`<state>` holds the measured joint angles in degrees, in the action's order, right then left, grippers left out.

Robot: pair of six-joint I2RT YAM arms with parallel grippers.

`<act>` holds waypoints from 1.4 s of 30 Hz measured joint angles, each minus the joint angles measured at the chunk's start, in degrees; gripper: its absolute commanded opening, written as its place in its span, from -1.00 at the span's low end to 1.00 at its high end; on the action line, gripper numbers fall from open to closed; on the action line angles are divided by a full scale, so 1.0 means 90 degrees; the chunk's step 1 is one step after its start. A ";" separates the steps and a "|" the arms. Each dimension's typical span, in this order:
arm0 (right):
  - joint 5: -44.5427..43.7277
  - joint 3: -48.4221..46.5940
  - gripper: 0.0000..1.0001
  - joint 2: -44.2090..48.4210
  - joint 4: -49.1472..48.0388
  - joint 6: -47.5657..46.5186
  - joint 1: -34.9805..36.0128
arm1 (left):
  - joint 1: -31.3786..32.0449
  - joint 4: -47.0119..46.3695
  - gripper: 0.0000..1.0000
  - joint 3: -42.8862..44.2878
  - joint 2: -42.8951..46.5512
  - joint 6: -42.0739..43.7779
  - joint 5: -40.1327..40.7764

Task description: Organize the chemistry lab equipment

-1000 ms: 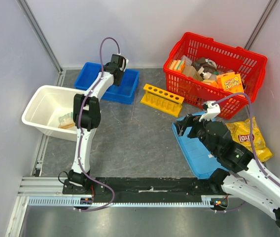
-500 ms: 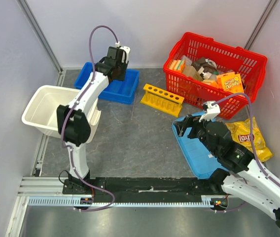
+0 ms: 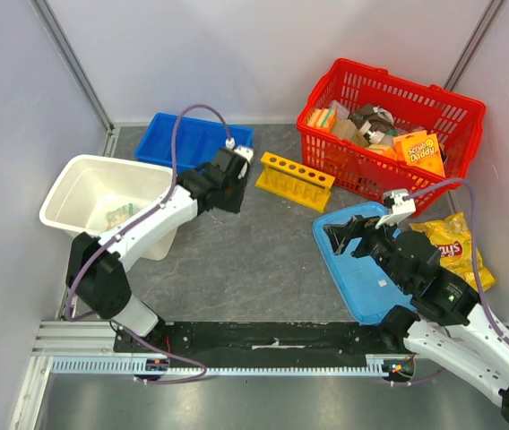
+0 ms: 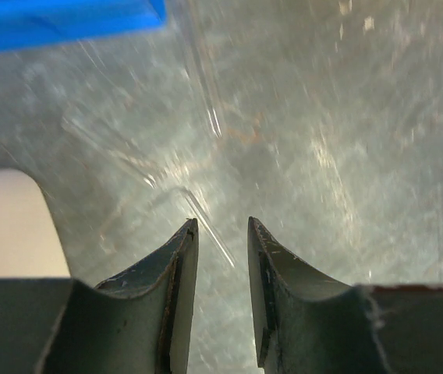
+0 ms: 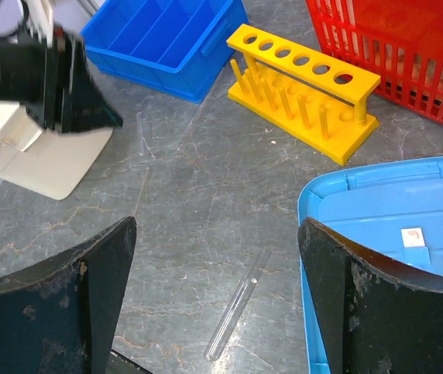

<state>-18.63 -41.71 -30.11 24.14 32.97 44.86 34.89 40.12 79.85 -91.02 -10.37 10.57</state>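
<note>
— Two hands seen from above?
— Yes. The left hand (image 3: 235, 195) is near the yellow plastic test-tube rack (image 3: 295, 182) with round holes, and the right hand (image 3: 344, 235) is over a light-blue plastic lid (image 3: 362, 296).
— Left wrist?
— Its fingers (image 4: 176, 269) are slightly apart and grip nothing. Blurred thin clear tubes (image 4: 210, 105) lie on the grey tabletop (image 4: 362, 117).
— Right wrist?
— Its jaws are wide apart and empty. One clear tube (image 5: 237, 315) lies on the tabletop, short of the rack.
</note>
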 measured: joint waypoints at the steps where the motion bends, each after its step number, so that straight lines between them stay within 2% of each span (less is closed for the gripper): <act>1: 0.0005 0.0000 0.83 0.0063 0.0036 0.0002 0.0000 | 0.0153 -0.0012 -0.25 -0.0294 0.0158 -0.0102 0.0034; 6: 0.0024 0.0022 0.83 0.0321 0.0134 0.0002 0.0000 | 0.0602 -0.0138 -0.26 -0.1428 0.0714 -0.0619 0.0177; 14: 0.0044 0.0097 0.82 0.0454 0.0296 0.0027 0.0000 | 0.0590 -0.0527 -0.26 -0.2688 0.0913 -0.1496 0.0534; 25: 0.0046 0.0109 0.82 0.0478 0.0408 0.0075 0.0000 | 0.0590 -0.1107 -0.27 -0.2715 0.0170 -0.1936 0.0964; 35: 0.0041 0.0109 0.82 0.0476 0.0420 0.0068 -0.0002 | 0.0590 -0.1197 -0.31 -0.2705 -0.0471 -0.2040 0.1110; 42: 0.0041 0.0109 0.82 0.0444 0.0420 0.0058 -0.0002 | 0.0546 -0.1326 -0.41 -0.2701 -0.0597 -0.2040 0.1120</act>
<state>-18.26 -40.73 -26.11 27.92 33.50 44.84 39.81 28.18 55.55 -96.40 -28.73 20.64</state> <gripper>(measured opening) 0.913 0.323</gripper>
